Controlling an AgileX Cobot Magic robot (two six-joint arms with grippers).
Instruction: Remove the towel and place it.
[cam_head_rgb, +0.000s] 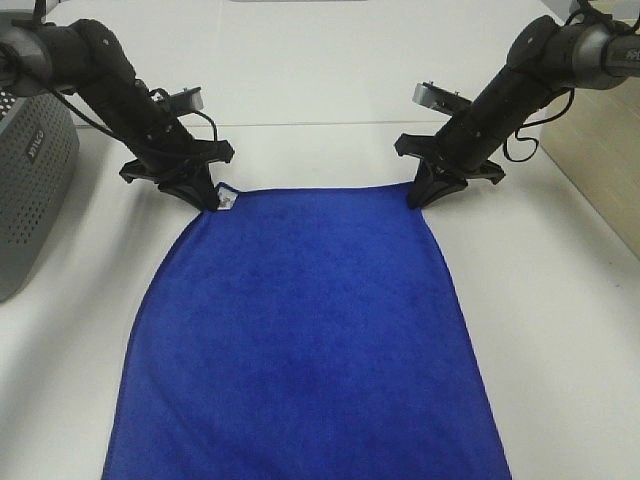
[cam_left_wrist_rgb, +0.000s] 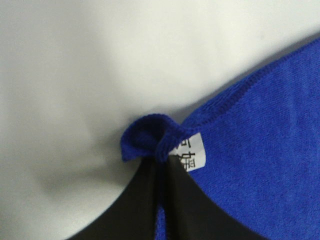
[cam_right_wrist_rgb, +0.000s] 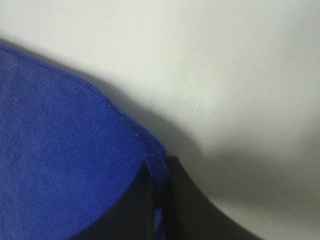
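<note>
The blue towel (cam_head_rgb: 300, 330) lay spread flat on the white table (cam_head_rgb: 320, 90), its near end running out of the high view and its far edge stretched between the two arms. The left gripper (cam_head_rgb: 210, 198) was clamped on the far left corner, just beside the small white tag (cam_left_wrist_rgb: 191, 152), the cloth bunched into a curl there. The right gripper (cam_head_rgb: 420, 193) was clamped on the far right corner, hem caught between its black fingers (cam_right_wrist_rgb: 190, 210). A grey perforated basket (cam_head_rgb: 30, 190) stood at the left, apart from the towel
</note>
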